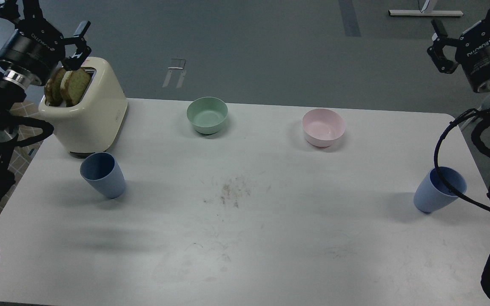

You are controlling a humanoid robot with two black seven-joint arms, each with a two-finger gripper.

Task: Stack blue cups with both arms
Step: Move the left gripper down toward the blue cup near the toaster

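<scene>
Two blue cups stand upright on the white table (pixel 245 238), far apart. The left blue cup (pixel 102 174) is just in front of the toaster. The right blue cup (pixel 434 193) is near the table's right edge, with a black cable looping across its rim. My left gripper (pixel 80 46) hangs high at the top left, above the toaster, open and empty. At the top right my right gripper (pixel 439 46) is raised well behind the right cup, also open and holding nothing.
A cream toaster (pixel 96 114) with bread slices (pixel 68 87) stands at the back left. A mint-green bowl (pixel 207 114) and a pink bowl (pixel 323 126) sit along the back. Worn marks show mid-table.
</scene>
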